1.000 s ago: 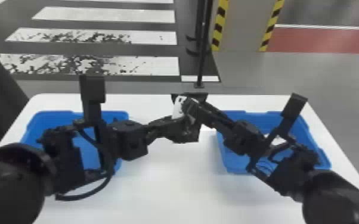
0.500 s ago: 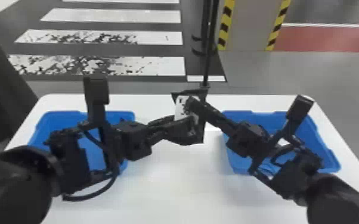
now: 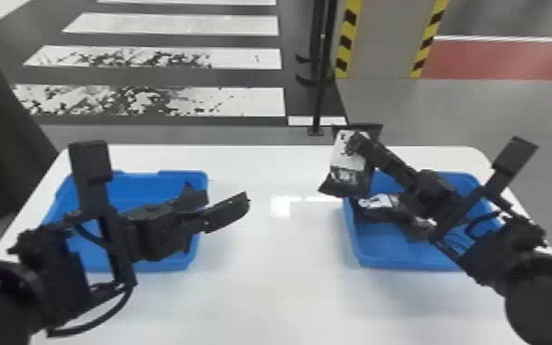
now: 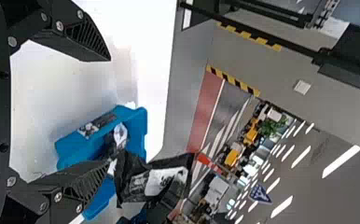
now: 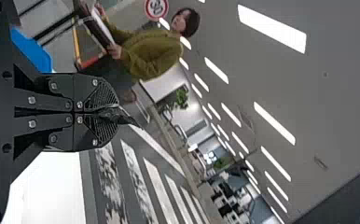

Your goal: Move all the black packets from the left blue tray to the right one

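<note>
Closest, mostly covered by the left arm (image 3: pixel 69 275) in the head view: the left blue tray (image 3: pixel 133 183), with contents too hidden to tell. Across from it, partly beneath the right arm (image 3: pixel 486 270): the right blue tray (image 3: pixel 399 264), already holding black packets (image 3: pixel 376 202) with white labels, bunched toward the side facing the left tray. Hard to count. Farther up, gripped in the closed fingers of the right gripper (image 3: pixel 357 142): a black packet (image 3: pixel 346 176) with a white label, hanging over the inner far corner of the right tray, clear of the left gripper (image 3: pixel 227 202). Left fingers spread wide, with nothing between, poking past the left tray's inner rim.

Between the trays, a broad strip of white table (image 3: pixel 266 284), reaching from the near side to the far edge. Between the left fingertips and the held packet, open room. Lower end of the packet overlapping the right tray's corner in the head view; height above the rim impossible to tell. Beyond the far edge, a dark post (image 3: pixel 323 91) and a striped crossing (image 3: pixel 224 101) on the floor.

Half a second ago, both grippers together at the packet, between the trays. Now let go by the left gripper, drawn back toward the left tray, and carried by the right gripper toward the right tray.
</note>
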`<state>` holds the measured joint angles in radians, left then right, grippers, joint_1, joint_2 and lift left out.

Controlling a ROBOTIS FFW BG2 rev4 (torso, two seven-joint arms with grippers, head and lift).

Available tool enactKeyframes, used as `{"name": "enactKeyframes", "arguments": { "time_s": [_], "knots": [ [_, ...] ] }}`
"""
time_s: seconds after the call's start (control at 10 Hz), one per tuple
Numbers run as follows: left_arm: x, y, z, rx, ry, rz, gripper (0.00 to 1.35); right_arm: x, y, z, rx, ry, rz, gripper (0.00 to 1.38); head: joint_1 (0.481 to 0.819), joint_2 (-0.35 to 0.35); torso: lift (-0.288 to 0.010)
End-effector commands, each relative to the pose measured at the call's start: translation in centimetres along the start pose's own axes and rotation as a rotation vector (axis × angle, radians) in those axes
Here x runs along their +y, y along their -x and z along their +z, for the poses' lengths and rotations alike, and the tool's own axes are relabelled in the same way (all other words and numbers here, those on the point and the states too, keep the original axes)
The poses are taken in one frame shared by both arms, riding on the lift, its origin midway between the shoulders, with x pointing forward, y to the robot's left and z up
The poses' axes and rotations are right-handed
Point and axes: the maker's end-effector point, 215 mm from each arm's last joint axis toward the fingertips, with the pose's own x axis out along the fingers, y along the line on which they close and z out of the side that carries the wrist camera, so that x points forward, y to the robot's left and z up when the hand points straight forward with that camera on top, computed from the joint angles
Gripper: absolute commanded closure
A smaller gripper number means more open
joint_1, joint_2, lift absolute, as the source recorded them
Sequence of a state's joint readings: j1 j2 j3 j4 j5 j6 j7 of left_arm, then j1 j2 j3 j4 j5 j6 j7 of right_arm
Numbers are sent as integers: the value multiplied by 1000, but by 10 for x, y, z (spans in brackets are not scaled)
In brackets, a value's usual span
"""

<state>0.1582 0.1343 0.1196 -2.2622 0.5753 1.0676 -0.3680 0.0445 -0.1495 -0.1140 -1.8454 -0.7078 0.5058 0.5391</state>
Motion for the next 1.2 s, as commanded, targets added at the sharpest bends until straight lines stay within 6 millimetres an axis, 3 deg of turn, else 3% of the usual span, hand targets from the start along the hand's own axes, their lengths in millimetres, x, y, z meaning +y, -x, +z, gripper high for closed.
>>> {"name": "enactKeyframes", "arguments": {
  "time_s": [0.0, 0.3, 0.4, 0.5, 0.6, 0.8, 1.1],
  "knots": [
    [28, 23, 3, -20, 2, 76, 131, -54, 13, 10, 2, 24, -109, 1277, 695, -38, -140],
    [70, 67, -2, -39, 18, 203, 133, -167, 58, 13, 69, 133, -396, 1234, 695, -80, -140],
    [79, 75, -4, -40, 22, 230, 131, -193, 70, 5, 104, 144, -461, 947, 695, -89, -140],
    [84, 79, -4, -40, 20, 247, 131, -202, 80, 5, 126, 175, -497, 409, 695, -104, -140],
    [90, 82, -3, -42, 14, 265, 131, -201, 85, 7, 132, 208, -515, 59, 695, -115, -140],
    [110, 88, -4, -27, 15, 317, 134, -175, 96, 14, 116, 271, -514, 150, 695, -117, -140],
    [156, 80, -16, 26, 66, 386, 153, -91, 103, 25, 38, 272, -402, 170, 695, -57, -140]
  ]
}}
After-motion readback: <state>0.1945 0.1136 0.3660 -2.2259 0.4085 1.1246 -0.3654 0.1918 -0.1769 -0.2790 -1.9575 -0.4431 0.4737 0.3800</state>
